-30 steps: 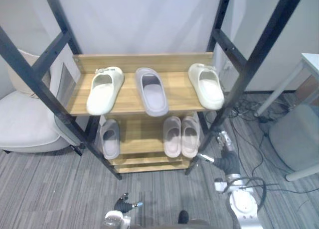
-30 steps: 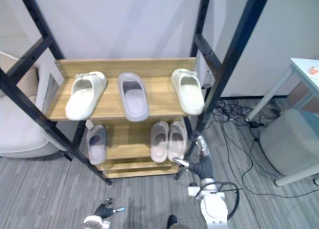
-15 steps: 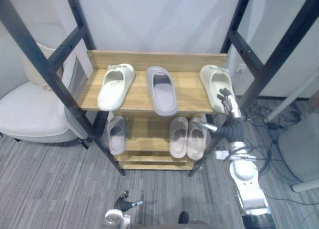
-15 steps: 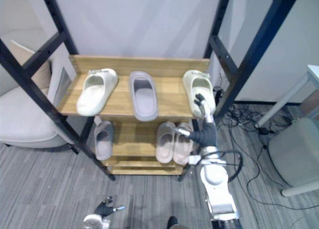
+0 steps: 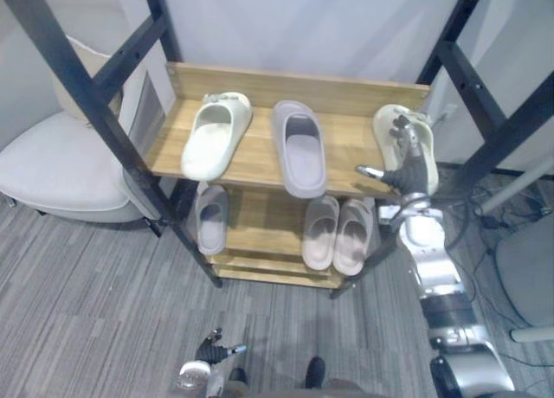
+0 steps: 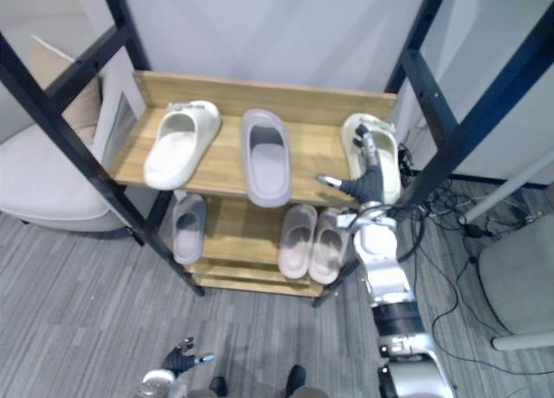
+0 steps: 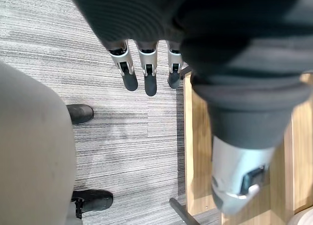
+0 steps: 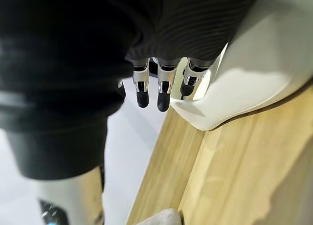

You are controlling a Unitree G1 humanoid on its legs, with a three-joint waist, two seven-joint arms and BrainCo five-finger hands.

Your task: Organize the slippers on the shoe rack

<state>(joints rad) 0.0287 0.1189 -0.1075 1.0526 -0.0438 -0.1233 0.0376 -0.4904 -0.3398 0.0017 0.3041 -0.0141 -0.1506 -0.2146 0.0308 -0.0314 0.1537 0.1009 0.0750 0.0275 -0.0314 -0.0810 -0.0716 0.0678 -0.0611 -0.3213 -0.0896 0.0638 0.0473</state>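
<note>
Now, right hand (image 5: 414,162) at the cream slipper (image 5: 386,131) on the shoe rack (image 5: 253,160) top shelf, fingers straight, holding nothing; left hand (image 5: 213,351) below the rack, fingers relaxed.

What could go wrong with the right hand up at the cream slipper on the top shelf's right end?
1. The right hand is open over the cream rubber slipper, not gripping it; a nudge could slide it off the wooden shelf.
2. The black metal rack post stands close beside that arm; an outward swing may hit it.
3. Dragging the slipper left could bump the grey slipper lying near the front edge.
</note>
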